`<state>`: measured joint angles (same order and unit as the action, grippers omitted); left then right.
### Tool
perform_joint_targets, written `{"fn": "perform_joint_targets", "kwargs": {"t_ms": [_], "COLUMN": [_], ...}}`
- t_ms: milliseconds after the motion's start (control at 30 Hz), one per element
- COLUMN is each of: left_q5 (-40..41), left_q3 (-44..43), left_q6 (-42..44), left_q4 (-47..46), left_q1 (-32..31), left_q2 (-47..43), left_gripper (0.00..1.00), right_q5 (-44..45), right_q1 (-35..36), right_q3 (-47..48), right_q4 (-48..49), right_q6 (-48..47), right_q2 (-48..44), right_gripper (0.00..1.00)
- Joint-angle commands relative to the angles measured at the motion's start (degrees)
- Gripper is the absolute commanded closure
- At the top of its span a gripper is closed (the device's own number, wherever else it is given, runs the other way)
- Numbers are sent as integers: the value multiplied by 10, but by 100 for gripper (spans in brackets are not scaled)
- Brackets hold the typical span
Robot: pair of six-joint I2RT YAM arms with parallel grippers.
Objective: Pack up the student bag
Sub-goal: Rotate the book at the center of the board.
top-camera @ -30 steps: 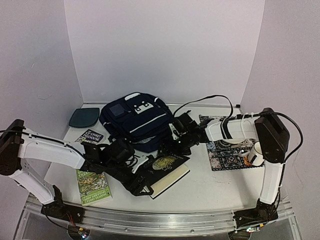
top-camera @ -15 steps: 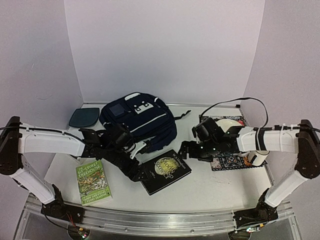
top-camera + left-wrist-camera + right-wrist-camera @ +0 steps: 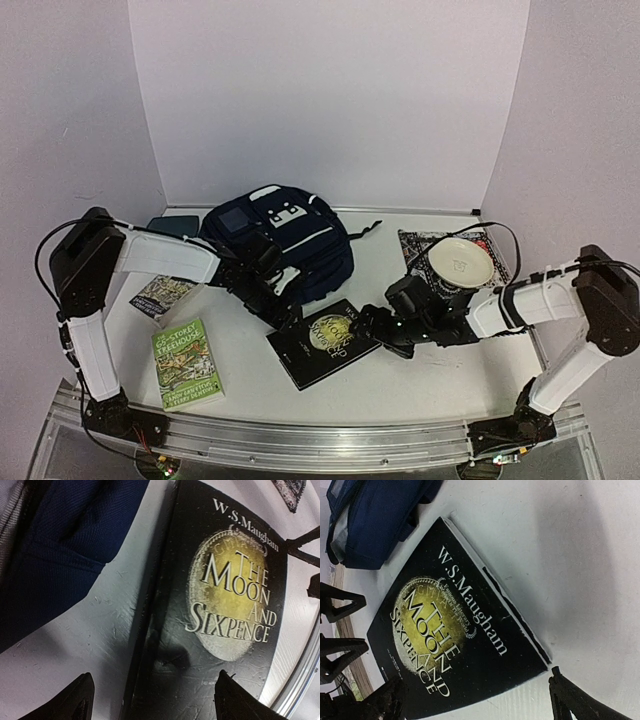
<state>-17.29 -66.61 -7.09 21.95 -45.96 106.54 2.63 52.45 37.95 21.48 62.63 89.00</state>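
- There is one student bag [image 3: 285, 245], one plate [image 3: 460, 262] and one patterned mat [image 3: 412, 243].
- There are three books: one black book [image 3: 325, 342], one green book [image 3: 187, 365] and one half-hidden book [image 3: 160, 295].
- The bag is big and dark blue, with thin white stripes and white patches.
- It lies at 11 o'clock on the table [image 3: 430, 385].
- The left gripper [image 3: 155, 675] and the right gripper [image 3: 476, 676] are both spread wide over the black book, holding nothing.

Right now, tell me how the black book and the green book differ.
The black book has a dark cover with a gold disc; the green book has a busy illustrated one. The black book lies mid-table, in front of the bag; the green book lies nearer the left front corner. The black book looks larger than the green book. Both lie closed, flat, cover up.
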Motion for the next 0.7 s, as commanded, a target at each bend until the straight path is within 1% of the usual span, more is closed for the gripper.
{"fn": "perform_joint_targets", "kwargs": {"t_ms": [0, 200, 367, 567, 667], "left_q5": [-15, -78, -118, -113, -72], "left_q3": [-26, 11, 67, 139, 161], "left_q6": [7, -18, -61, -126, -153], "left_q4": [-9, -30, -70, -116, -121], "left_q1": [5, -2, -36, -72, -74], "left_q2": [25, 22, -17, -87, -120], "left_gripper": [17, 21, 22, 23, 22], "right_q5": [6, -6, -37, -70, -61], "right_q1": [11, 12, 12, 11, 11], "right_q3": [-2, 33, 97, 199, 238], "right_q4": [52, 56, 55, 25, -31], "right_q6": [48, 28, -5, -63, -99], "right_q2": [38, 78, 130, 193, 195], "right_gripper": [2, 2, 2, 2, 2]}}
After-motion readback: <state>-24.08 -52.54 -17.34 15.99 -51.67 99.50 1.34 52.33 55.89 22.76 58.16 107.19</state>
